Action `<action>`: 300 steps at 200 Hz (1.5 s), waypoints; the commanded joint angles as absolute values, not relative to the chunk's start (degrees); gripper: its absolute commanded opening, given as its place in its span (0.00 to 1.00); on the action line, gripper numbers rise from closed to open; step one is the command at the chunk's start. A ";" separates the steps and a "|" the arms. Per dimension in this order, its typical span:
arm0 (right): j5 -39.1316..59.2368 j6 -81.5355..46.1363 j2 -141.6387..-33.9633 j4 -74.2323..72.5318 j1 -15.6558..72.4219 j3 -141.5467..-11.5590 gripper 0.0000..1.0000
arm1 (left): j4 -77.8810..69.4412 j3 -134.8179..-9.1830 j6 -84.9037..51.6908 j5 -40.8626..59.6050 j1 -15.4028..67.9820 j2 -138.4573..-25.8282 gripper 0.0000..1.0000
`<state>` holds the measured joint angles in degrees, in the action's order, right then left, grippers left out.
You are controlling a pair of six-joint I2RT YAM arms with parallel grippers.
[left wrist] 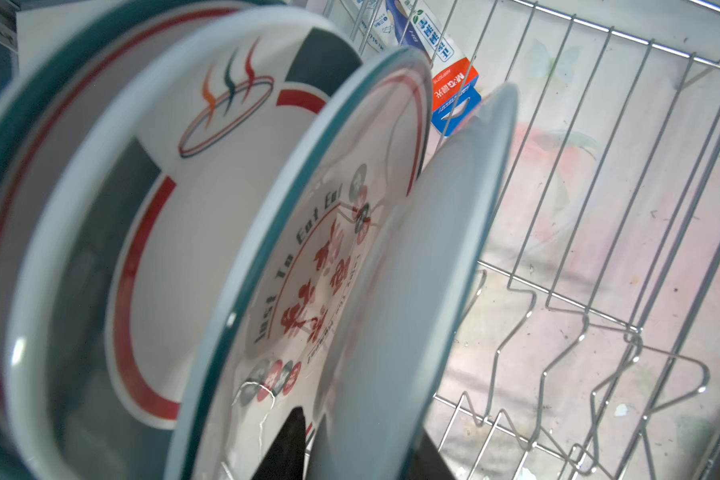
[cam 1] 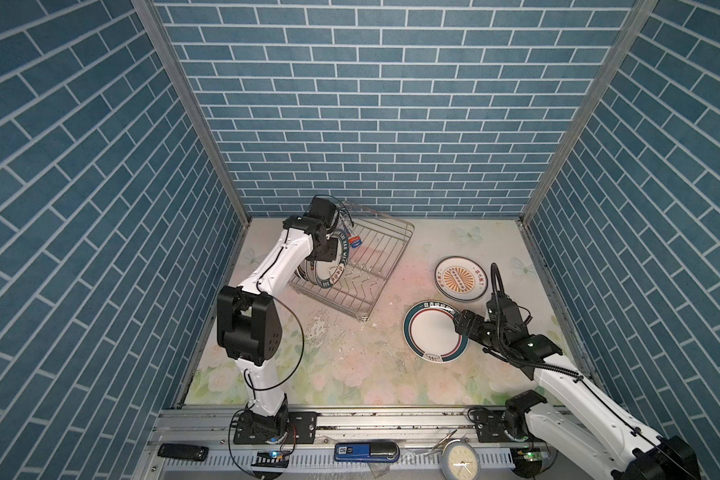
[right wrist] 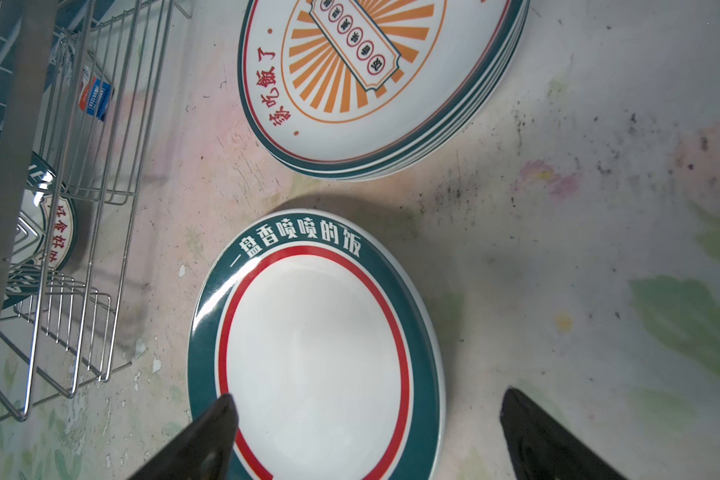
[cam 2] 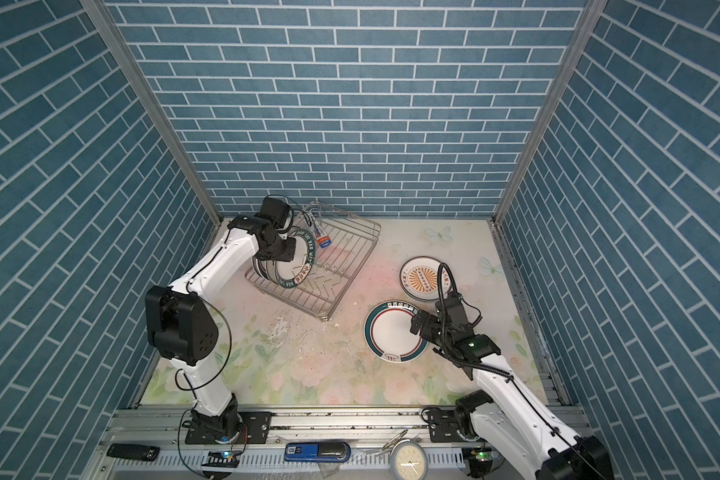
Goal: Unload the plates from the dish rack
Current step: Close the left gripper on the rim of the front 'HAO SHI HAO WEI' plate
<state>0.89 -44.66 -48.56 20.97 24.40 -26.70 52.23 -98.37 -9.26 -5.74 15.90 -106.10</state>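
The silver wire dish rack [cam 1: 375, 257] [cam 2: 341, 257] stands at the back left. Several white plates [cam 1: 329, 266] [cam 2: 296, 268] stand on edge at its left end. My left gripper [left wrist: 360, 426] reaches in there. Its black fingers [left wrist: 292, 440] sit on both sides of the frontmost plate [left wrist: 425, 257], which tilts away from the others. At the right, a teal-rimmed plate with a red ring [cam 1: 431, 332] [right wrist: 316, 340] lies flat on the table. My right gripper [right wrist: 368, 399] [cam 1: 458, 324] hovers open over its edge. A stack of sunburst plates [cam 1: 460, 277] [right wrist: 375, 83] lies beyond.
A small orange, blue and white packet [cam 1: 353, 241] [left wrist: 454, 91] hangs at the rack's far side. On the front rail lie a round clock [cam 1: 460, 461], a blue device [cam 1: 364, 452] and a black remote [cam 1: 182, 451]. Brick-pattern walls close in three sides.
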 commanded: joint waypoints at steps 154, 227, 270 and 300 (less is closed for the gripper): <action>3.64 -43.96 -52.19 15.95 24.72 -26.63 0.99 | 55.02 -99.40 -5.09 -3.26 13.53 -108.10 0.09; 3.12 -43.95 -52.56 15.47 24.75 -26.84 0.99 | 57.94 -97.94 -5.06 -6.52 14.32 -105.53 0.06; 3.43 -43.95 -53.70 14.06 24.70 -26.63 0.99 | 58.63 -97.21 -4.57 -8.92 15.29 -105.07 0.00; 3.49 -44.12 -53.93 13.29 24.71 -25.93 0.99 | 58.54 -97.29 -4.40 -8.70 15.63 -104.13 0.00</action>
